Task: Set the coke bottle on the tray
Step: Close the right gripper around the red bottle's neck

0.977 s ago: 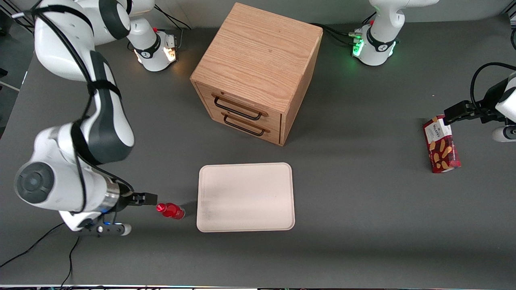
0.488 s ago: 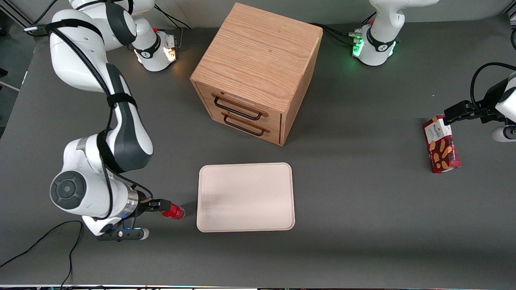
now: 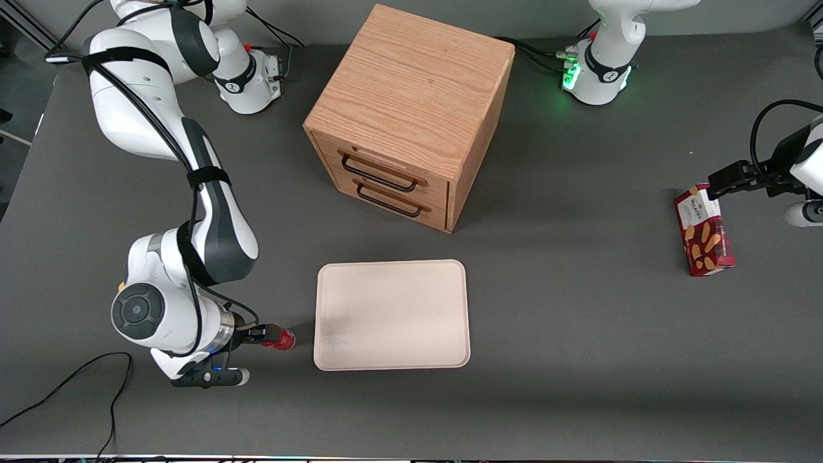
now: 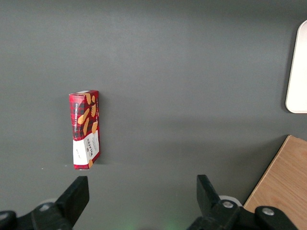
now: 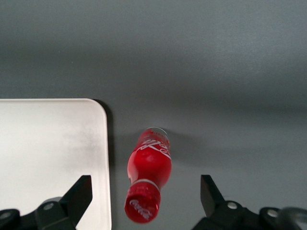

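a: where do we have the claw (image 3: 262,334) at this point?

b: we hold it well above the worktop (image 3: 578,334), at the coke bottle (image 3: 280,338), on the working arm's end. in the right wrist view its two fingers (image 5: 76,194) stand spread wide, one on each side of the bottle, touching neither side. nothing is pinched.

a: and the bottle itself?

b: we see it upright on the worktop, just beside the tray (image 3: 391,314), near the tray's corner nearest the front camera, with a narrow strip of bare worktop between them. it is not on the tray yet.

a: why do we straddle it this way?

b: we judge this to be the approach for a grasp: open fingers on both sides let us close across the body below the cap. the bottle is small and narrow, so an off-centre closure could tip it.

a: any writing to record?

b: in the right wrist view the red cap carries white script that reads as coca-cola, and the label shows white script of the same style, partly legible. the red biscuit box (image 3: 703,238), lying flat toward the parked arm's end, well apart from the tray, has dark writing on its white panel. the wooden drawer cabinet (image 3: 409,116), farther from the front camera than the tray, shows no markings.
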### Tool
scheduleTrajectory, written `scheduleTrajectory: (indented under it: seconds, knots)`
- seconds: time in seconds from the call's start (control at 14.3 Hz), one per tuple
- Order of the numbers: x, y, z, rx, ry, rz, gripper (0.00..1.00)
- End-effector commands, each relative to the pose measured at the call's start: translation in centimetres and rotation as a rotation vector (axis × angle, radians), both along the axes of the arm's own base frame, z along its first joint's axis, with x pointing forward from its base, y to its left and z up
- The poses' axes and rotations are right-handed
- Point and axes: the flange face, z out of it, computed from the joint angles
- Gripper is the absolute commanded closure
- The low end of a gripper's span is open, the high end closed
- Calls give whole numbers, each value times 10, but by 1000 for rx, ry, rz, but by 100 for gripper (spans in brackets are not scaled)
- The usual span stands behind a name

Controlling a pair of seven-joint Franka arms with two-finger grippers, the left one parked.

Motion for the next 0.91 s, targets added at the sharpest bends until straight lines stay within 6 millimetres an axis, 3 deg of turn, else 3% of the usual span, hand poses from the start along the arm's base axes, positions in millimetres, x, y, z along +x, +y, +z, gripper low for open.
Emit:
scheduleTrajectory:
  seconds: [0.0,0.49,0.84]
  knots:
    - [-8,3,-11,-9,-17,-14,0]
    - [-23,0,-9,-15,5,-12,6]
    - [-23,-2,-10,-6,-19,-5,25]
